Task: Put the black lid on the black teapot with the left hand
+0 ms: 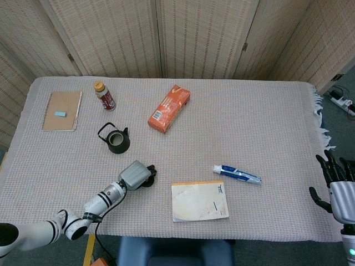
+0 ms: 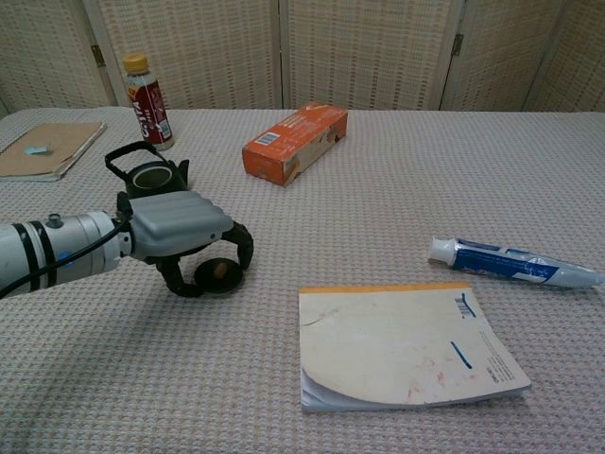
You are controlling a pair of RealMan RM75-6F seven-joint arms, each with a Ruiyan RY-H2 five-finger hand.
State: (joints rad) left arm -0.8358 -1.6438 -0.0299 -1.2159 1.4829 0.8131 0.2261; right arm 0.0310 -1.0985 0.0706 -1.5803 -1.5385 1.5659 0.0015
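Observation:
The black lid (image 2: 219, 274) sits low at the table, its dark top with the brown knob facing the chest camera. My left hand (image 2: 178, 230) arches over it, thumb and curled fingers (image 2: 244, 250) closing on its rim from both sides. In the head view the left hand (image 1: 135, 175) hides most of the lid. The black teapot (image 2: 151, 175) stands uncovered and upright just behind the hand, also seen in the head view as the teapot (image 1: 117, 142) up and left of it. My right hand (image 1: 335, 183) hangs beyond the table's right edge, fingers apart and holding nothing.
An orange box (image 1: 168, 108) lies behind the middle. A red bottle (image 1: 104, 95) and a brown notebook (image 1: 62, 111) are at the back left. A yellow-edged booklet (image 1: 199, 200) and a toothpaste tube (image 1: 237, 173) lie to the hand's right.

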